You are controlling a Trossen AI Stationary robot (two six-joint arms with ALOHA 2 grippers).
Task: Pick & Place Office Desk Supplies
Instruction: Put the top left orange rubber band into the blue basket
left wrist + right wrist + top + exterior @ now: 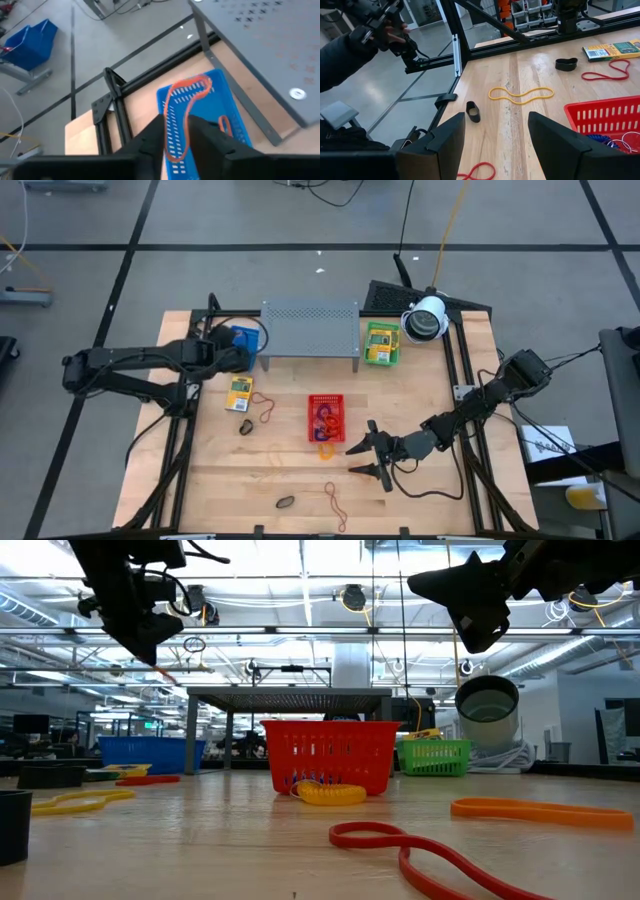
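My left gripper [176, 145] is above the blue basket [243, 340] at the table's far left, opening to release an orange rubber band [186, 95]. A second orange band [223, 125] lies in that basket. My right gripper [495, 150] hovers open over the table's right half, near the red basket [326, 418], which holds several bands. Loose bands lie on the wood: yellow [521, 94], red [605, 75], black [473, 111] and another black [566, 63]. One yellow-and-green packet [240, 392] lies flat; another sits in the green basket [381, 343]. My left gripper is letting go of the orange band at one end of its loop [170, 150] between the two fingers. The fingers slant down from the table's left. The rest of the loop reaches past the fingertips, slack and bent, hanging above the blue basket [200, 150], clear of the table.
The grey perforated rack [310, 330] stands at the far middle, between the blue and green baskets. A white open container lies at the far right. More bands [335, 502] lie near the front edge. A person's bare hand [390, 30] shows beyond the table.
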